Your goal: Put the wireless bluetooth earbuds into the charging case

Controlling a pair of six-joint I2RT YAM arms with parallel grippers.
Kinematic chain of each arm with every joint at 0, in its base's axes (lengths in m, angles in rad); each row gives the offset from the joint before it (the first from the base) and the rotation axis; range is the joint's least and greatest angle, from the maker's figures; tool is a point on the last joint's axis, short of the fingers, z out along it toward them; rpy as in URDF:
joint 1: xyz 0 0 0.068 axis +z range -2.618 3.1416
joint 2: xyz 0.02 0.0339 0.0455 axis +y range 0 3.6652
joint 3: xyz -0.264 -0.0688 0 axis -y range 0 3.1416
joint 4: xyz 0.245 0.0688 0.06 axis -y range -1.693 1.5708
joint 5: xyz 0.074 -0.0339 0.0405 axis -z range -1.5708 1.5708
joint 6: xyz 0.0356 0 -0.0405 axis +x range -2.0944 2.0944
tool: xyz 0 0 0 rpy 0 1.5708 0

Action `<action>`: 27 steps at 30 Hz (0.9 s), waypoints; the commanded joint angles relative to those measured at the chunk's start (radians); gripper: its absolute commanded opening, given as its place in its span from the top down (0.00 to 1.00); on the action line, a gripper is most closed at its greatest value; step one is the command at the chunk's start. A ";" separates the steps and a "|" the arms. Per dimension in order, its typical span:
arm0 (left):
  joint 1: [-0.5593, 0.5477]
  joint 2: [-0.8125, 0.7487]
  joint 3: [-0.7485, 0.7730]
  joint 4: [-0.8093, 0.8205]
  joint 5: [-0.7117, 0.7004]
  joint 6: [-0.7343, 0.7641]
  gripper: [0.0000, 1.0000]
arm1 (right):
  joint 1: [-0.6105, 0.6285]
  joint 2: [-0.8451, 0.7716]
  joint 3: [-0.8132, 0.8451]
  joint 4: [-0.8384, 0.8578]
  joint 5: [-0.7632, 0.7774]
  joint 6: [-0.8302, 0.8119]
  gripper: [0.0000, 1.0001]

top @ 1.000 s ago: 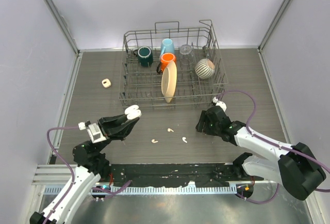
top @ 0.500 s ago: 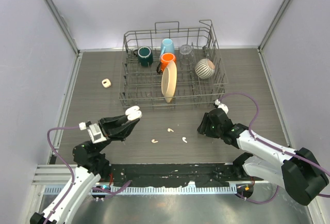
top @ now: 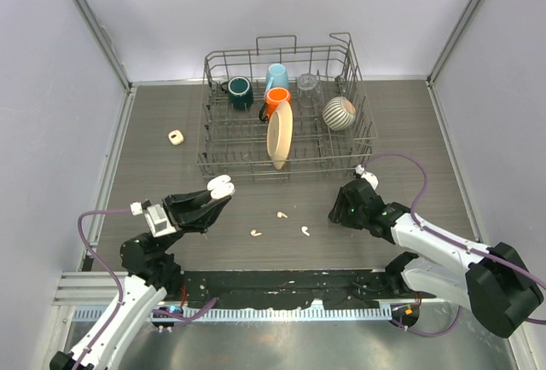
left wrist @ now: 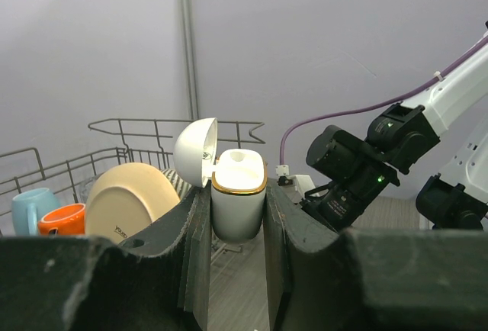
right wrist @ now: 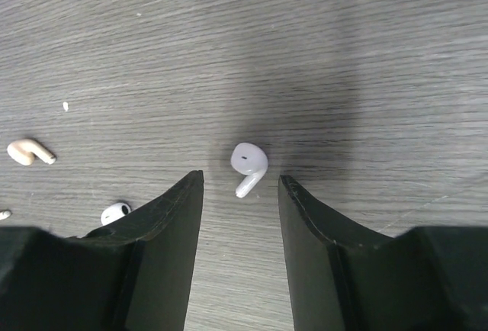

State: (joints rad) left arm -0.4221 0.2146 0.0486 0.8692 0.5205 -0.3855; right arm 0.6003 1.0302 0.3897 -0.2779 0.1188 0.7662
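The right hand (right wrist: 240,187) has edged rightward and its jaws have narrowed, still apart around a white earbud (right wrist: 248,165) on the worktop (right wrist: 343,56). The left hand (left wrist: 238,220) stays clamped on the open charging case (left wrist: 238,194).

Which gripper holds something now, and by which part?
The left gripper clamps the white, gold-rimmed charging case, lid open, by its body's two sides. The right gripper holds nothing: a white plastic earbud lies untouched between its open jaws.

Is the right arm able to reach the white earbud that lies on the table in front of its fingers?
Probably yes. The white earbud lies on the table just ahead of the right arm's open fingers, in line with the gap between them, and nothing stands in the way.
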 commanded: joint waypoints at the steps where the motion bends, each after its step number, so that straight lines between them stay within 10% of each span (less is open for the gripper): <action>1: 0.005 -0.012 0.007 0.010 0.004 0.002 1.00 | 0.001 0.033 0.050 -0.076 0.114 -0.011 0.50; 27: 0.005 -0.043 -0.006 -0.029 0.009 0.008 1.00 | 0.059 0.182 0.140 -0.109 0.199 0.015 0.57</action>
State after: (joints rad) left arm -0.4225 0.1848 0.0486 0.8429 0.5209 -0.3851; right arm 0.6498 1.1854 0.5045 -0.3599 0.2745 0.7586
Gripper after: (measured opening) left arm 0.307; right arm 0.441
